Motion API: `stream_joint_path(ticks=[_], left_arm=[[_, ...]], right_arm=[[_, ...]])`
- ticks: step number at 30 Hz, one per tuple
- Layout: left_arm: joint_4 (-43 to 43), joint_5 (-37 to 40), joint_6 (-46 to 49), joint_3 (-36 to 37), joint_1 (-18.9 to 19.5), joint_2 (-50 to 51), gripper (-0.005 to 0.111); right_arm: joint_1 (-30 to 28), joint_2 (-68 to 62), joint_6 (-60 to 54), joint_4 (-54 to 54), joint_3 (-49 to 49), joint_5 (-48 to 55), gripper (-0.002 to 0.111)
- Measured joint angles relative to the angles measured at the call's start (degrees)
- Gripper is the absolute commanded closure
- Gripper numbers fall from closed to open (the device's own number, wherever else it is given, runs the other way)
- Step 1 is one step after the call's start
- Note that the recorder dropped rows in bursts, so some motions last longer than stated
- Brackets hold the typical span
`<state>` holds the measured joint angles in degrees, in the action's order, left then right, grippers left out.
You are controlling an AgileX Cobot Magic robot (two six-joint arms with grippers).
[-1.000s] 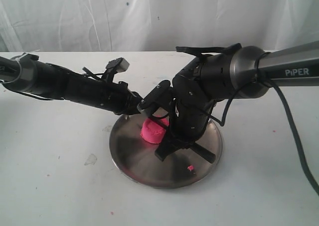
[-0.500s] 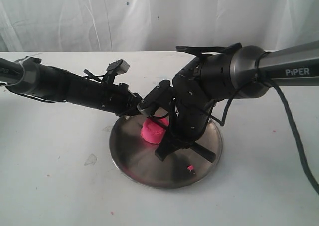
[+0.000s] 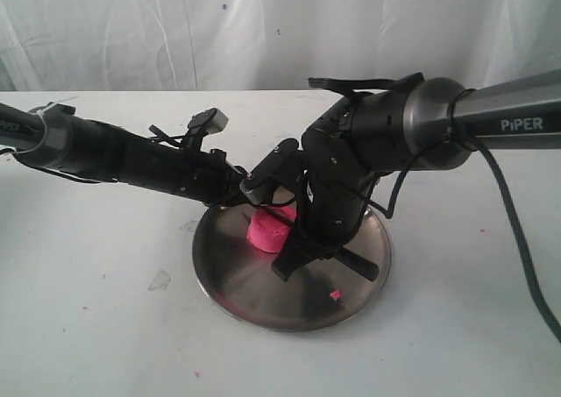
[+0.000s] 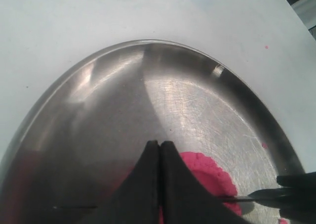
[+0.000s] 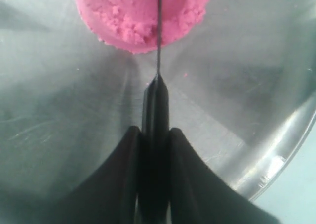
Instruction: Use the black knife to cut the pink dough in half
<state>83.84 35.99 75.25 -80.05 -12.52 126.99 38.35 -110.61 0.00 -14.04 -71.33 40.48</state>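
Note:
The pink dough (image 3: 266, 231) sits as one round lump on the steel plate (image 3: 237, 274). In the right wrist view, my right gripper (image 5: 154, 131) is shut on the handle of the black knife (image 5: 158, 61). The thin blade runs edge-on into the middle of the pink dough (image 5: 133, 16). In the exterior view the right gripper (image 3: 289, 258) stands just right of the dough, and the knife handle (image 3: 360, 267) sticks out toward the front right. My left gripper (image 4: 159, 145) is shut with nothing in it, its tips right at the dough (image 4: 210, 172); whether they touch it is hidden.
A tiny pink crumb (image 3: 334, 294) lies near the plate's front right rim. The plate rests on a white table (image 3: 105, 327) with a few small stains. Both arms cross above the back half of the plate. A white curtain hangs behind.
The left arm has sunk slightly toward the table. The right gripper with the knife has barely moved. Otherwise the scene is the same.

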Motion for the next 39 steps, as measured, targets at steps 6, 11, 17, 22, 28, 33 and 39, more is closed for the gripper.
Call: stream_joint_path(ticks=[6,11,17,22,28,33,39], left_arm=[[0.0,-0.3,0.0,0.0,0.0,0.0,0.107],[-0.1,-0.5,0.0,0.0,0.0,0.0,0.107],[-0.3,-0.5,0.0,0.0,0.0,0.0,0.107],[-1.2,-1.6,0.0,0.0,-0.1,-0.5,0.107],[-6.4,-5.8,0.1,0.2,-0.1,-3.5,0.107],[-8.0,-6.5,0.1,0.2,-0.1,-5.5,0.107],[-11.0,-6.5,-0.2,0.3,-0.1,-5.6,0.107]], right_arm=[[0.0,-0.5,0.0,0.0,0.0,-0.1,0.108],[0.0,-1.1,0.0,0.0,-0.1,-0.2,0.108],[0.0,-1.8,0.0,0.0,-0.1,-0.5,0.108],[0.0,-1.8,0.0,0.0,-0.1,-0.6,0.108],[0.0,-1.8,0.0,0.5,-0.1,-0.6,0.108],[0.0,-1.8,0.0,0.6,-0.1,-0.6,0.108],[0.0,-1.8,0.0,0.6,-0.1,-0.6,0.108]])
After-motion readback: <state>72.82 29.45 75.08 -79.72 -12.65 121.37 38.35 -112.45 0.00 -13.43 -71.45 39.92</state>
